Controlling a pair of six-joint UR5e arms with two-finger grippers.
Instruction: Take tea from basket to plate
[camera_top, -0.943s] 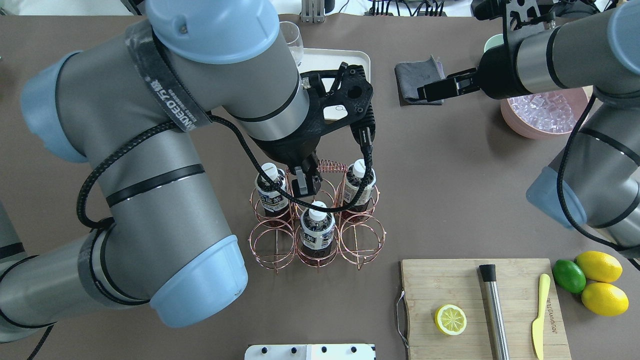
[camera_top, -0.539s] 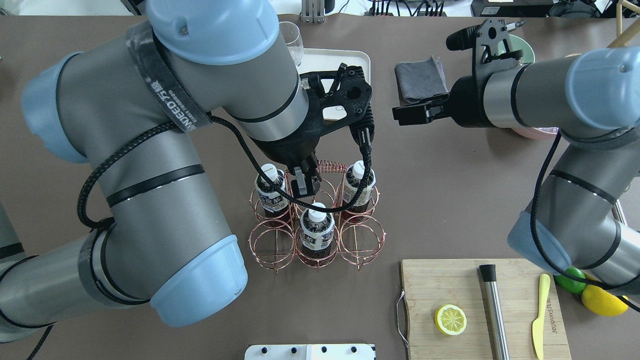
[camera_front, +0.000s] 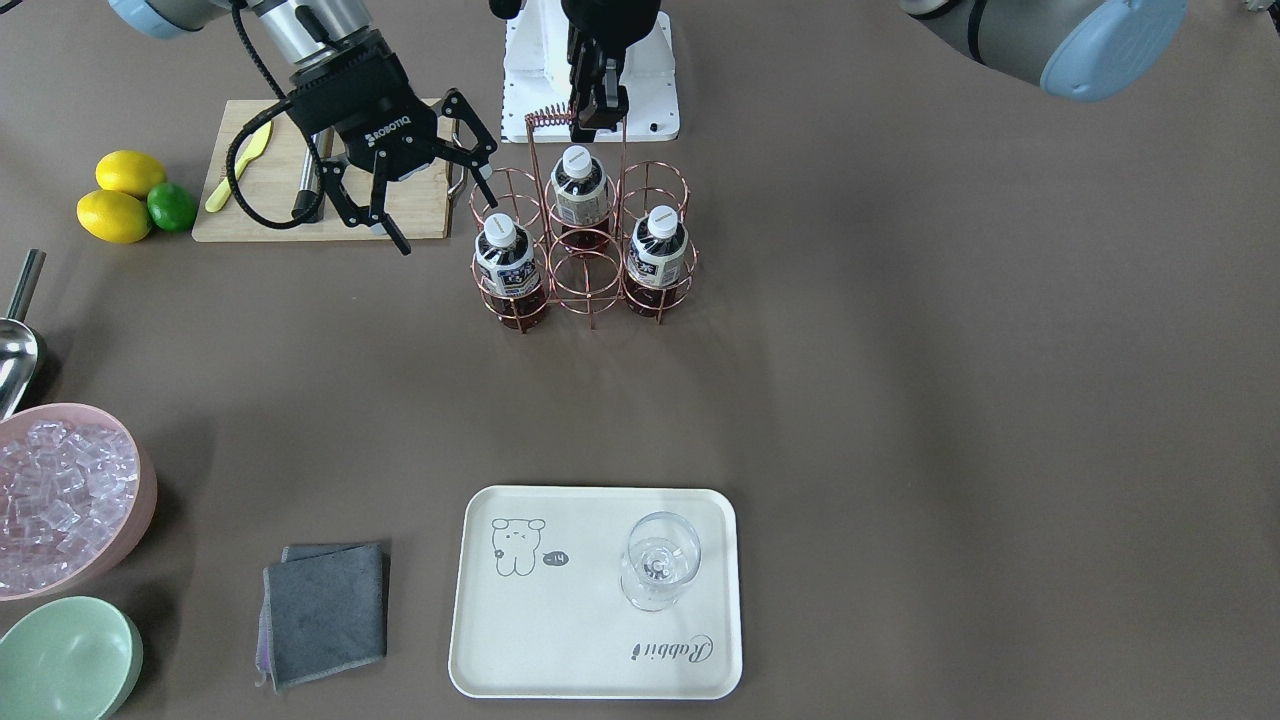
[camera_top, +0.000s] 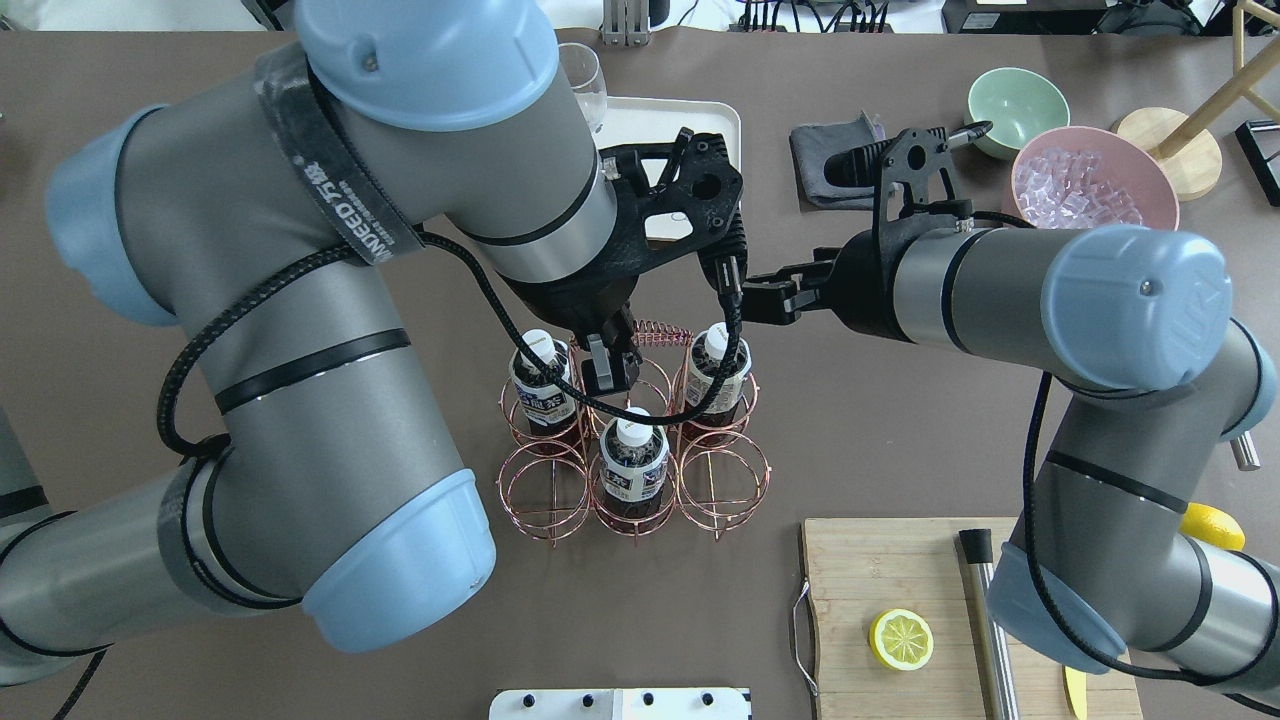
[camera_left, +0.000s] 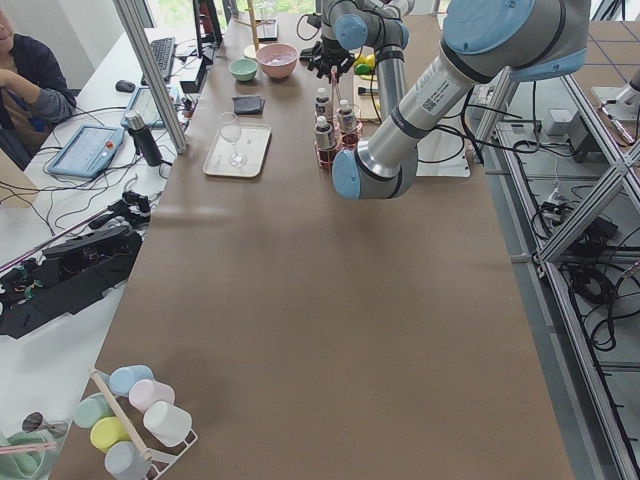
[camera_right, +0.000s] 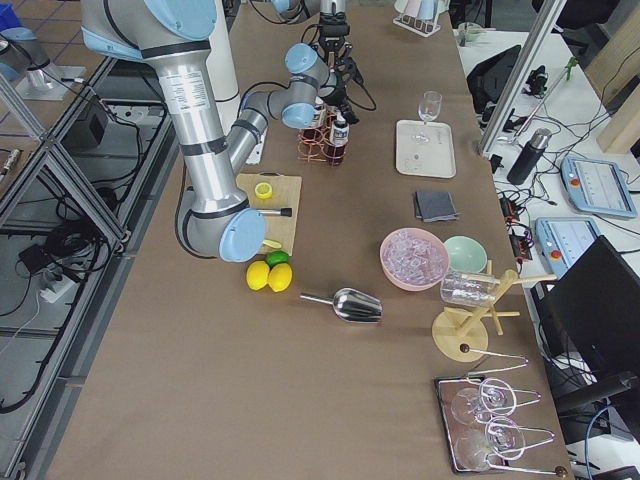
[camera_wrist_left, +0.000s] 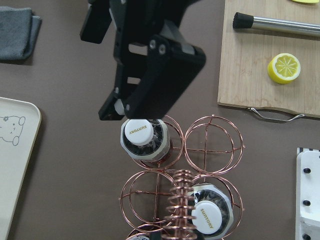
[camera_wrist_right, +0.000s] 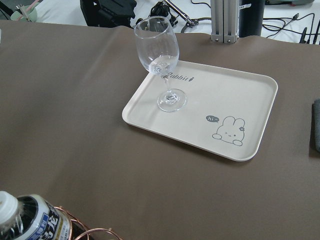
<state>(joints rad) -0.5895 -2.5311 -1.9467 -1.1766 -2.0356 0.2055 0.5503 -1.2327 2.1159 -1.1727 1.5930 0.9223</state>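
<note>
Black and spread wide, the right gripper (camera_front: 445, 222) shows me its jaws fully parted with nothing between them. They hang just beside the nearest tea (camera_front: 505, 265), on the side of the wooden cutting board (camera_front: 222, 228), and one tip is close above the white cap, but I cannot tell if it touches. On the left wrist camera this same gripper lies across the top of the picture, one tip just next to that cap. The right arm comes in from the right of the overhead view, the forearm laid almost level over the table and the wrist pointing at the basket (camera_front: 588, 285). Its own camera looks past the shoulder of the bottle towards the plate (camera_front: 560, 640). The left gripper (camera_front: 597, 115) comes straight down from above, and its jaws appear clenched on the coiled handle (camera_front: 548, 116) at the top of the basket. The left arm is folded in a big bend over its half of the table, with the wrist turned downward. The tea I want stands upright in an end ring of the row on the plate's side, at the right arm's end. A second bottle (camera_front: 655, 250) stands in the other end ring of that row, and a third bottle (camera_front: 580, 195) in the middle ring of the row nearer the robot. The plate lies well apart from the basket, across the table from the robot, and a wine glass (camera_front: 660, 560) stands on it.
</note>
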